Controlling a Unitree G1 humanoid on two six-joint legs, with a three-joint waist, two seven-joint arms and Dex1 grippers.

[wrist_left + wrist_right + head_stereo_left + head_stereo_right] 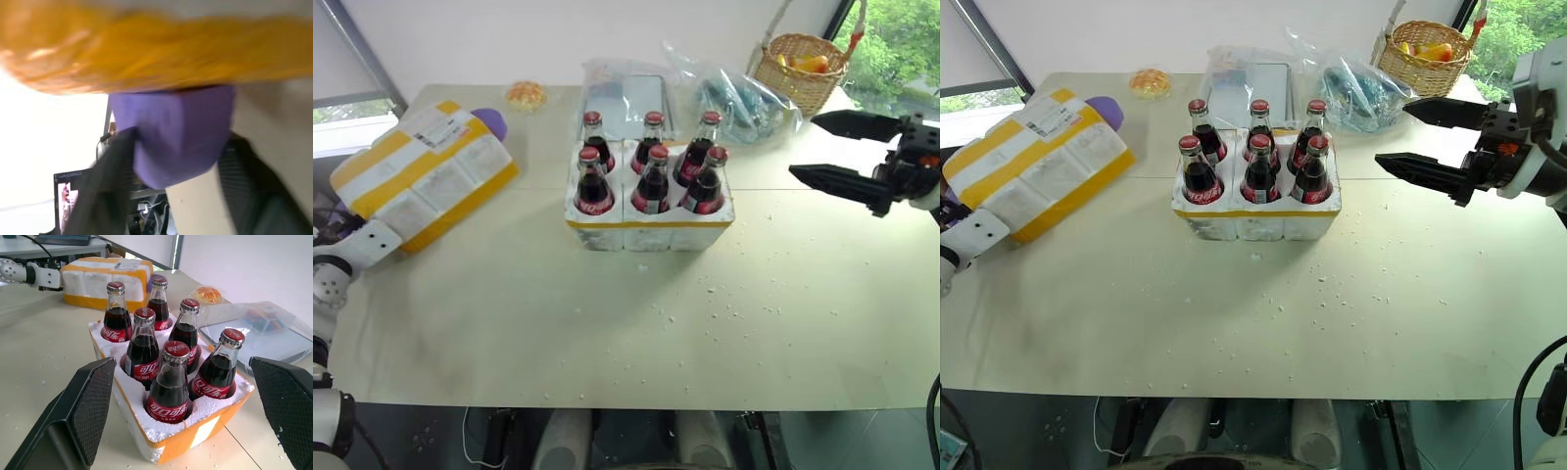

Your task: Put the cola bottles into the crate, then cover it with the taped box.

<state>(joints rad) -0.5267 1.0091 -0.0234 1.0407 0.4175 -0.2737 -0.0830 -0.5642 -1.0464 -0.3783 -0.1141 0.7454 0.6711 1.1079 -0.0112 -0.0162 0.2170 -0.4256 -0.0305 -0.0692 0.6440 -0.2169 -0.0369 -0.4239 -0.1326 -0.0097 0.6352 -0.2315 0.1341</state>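
Six cola bottles (651,166) fill the crate (649,228) at centre frame. At far left, the left end effector (171,161), fingers apparently pinching, meets the taped box (421,176); the right end effector (847,152) hangs spread at upper right. A shallow pinch could let the box slip and topple bottles.

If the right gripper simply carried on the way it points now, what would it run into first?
Most likely the cola bottles standing in the crate: the right gripper, jaws open, faces them across bare table. It seems raised, so it might meet the caps; depth is unclear.
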